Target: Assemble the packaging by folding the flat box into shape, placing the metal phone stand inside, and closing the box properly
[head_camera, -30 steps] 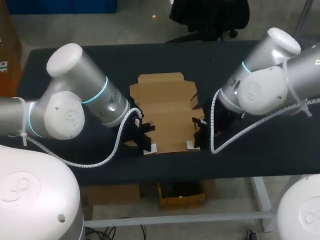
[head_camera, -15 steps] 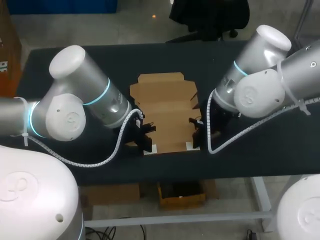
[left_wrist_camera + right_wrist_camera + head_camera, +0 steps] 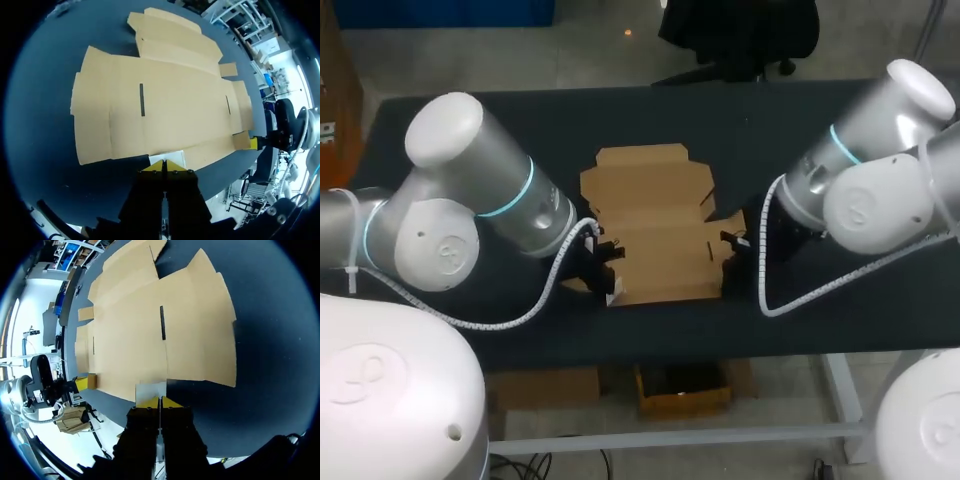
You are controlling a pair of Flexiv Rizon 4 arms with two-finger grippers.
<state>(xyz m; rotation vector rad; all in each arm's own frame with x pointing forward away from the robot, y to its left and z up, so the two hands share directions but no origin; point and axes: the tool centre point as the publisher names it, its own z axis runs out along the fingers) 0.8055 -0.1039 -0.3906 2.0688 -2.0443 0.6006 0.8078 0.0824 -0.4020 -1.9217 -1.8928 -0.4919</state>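
1. Spread flat in the middle of the black table [image 3: 800, 320]: the cardboard box blank [image 3: 655, 225], with only the small flaps at its near corners raised. Judged to be at the very start of folding.
2. Set low at the blank's near-left corner: the left gripper [image 3: 163, 166], yellow tips pressed together with no gap showing.
3. Just ahead of those tips, on the blank's near edge: a small white tab [image 3: 168, 157]. Cannot tell whether it is pinched between the fingers or only touching them.
4. Mirrored at the near-right corner: the right gripper [image 3: 159, 402], tips likewise closed tight, with a second white tab [image 3: 151, 389] just ahead of them.
5. Likely reason for the pairing: one arm at each corner, to lift or pin the near panel evenly along its crease rather than twist the card.
6. Cut into the side panels: dark slots [image 3: 142, 100], probably meant to take locking flaps once the walls stand.
7. No metal phone stand seen in any view. Placing it and closing the box not yet begun.
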